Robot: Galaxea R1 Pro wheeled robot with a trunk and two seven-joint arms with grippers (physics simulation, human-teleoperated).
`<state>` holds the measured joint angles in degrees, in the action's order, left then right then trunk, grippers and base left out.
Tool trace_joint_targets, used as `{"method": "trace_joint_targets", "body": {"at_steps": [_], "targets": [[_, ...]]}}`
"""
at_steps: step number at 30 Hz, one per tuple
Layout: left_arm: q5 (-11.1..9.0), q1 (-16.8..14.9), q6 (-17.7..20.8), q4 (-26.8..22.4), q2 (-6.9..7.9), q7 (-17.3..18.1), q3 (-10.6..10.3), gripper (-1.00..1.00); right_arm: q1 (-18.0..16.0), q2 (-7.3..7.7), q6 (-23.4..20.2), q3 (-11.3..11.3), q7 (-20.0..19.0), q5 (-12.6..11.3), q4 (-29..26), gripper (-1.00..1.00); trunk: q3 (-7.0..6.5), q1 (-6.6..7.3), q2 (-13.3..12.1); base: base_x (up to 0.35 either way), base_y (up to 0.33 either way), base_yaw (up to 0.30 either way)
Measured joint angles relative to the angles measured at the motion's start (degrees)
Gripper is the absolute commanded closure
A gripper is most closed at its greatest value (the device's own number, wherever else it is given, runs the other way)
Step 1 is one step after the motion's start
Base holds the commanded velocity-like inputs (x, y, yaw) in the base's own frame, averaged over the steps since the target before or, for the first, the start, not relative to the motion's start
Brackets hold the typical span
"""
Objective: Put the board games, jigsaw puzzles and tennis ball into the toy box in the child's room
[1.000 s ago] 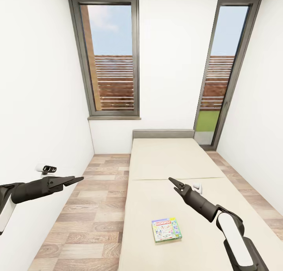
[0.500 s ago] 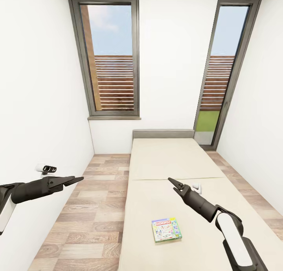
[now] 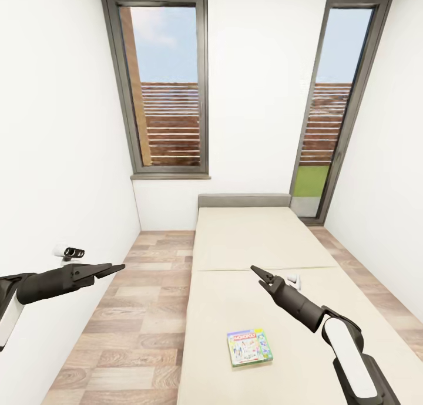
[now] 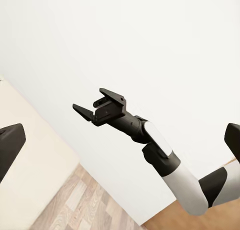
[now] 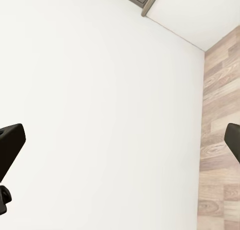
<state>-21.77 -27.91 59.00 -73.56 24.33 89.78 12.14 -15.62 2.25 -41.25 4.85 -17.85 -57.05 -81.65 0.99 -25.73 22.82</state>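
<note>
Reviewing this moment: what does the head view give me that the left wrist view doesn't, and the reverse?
Head view adds: the board game lying flat on the bed, two windows, and the left gripper held over the floor. Left wrist view adds: a side look at the right gripper, its jaws plainly apart and empty. Shared: the right gripper, the bed, the floor and the white wall.

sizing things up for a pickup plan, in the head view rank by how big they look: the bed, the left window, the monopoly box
1. Bed, though nearness to the camera inflates it.
2. Left window, farther off, so its true rank against the bed is unsure.
3. Monopoly box, clearly smallest.
</note>
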Motion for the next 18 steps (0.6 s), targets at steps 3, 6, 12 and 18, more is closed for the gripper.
{"method": "trace_joint_targets", "body": {"at_steps": [3, 6, 12, 18], "targets": [[0.0, 0.0, 0.0, 0.0, 0.0, 0.0, 0.0, -1.0, 0.0, 0.08, 0.0, 0.0, 0.1, 0.0, 0.0, -1.0, 0.0, 0.0, 0.0, 0.148, 0.0, 0.0], [0.0, 0.0, 0.0, 0.0, 0.0, 0.0, 0.0, -1.0, 0.0, 0.1, 0.0, 0.0, 0.2, 0.0, 0.0, -1.0, 0.0, -0.01, 0.0, 0.073, 0.0, 0.0], [-0.1, 0.0, 0.0, 0.0, 0.0, 0.0, 0.0, -1.0, -0.1, 0.08, -0.1, -0.3, 1.8, 0.0, 0.0, -1.0, 0.0, -0.02, 0.0, 0.02, 0.0, 0.0], [0.0, 0.0, -0.1, 0.0, 0.0, 0.0, -0.1, -1.0, -1.0, 0.1, -0.7, -0.4, 15.5, -0.2, -0.1, -1.0, 0.0, -0.02, 0.0, 0.003, 0.0, 0.0]]}}
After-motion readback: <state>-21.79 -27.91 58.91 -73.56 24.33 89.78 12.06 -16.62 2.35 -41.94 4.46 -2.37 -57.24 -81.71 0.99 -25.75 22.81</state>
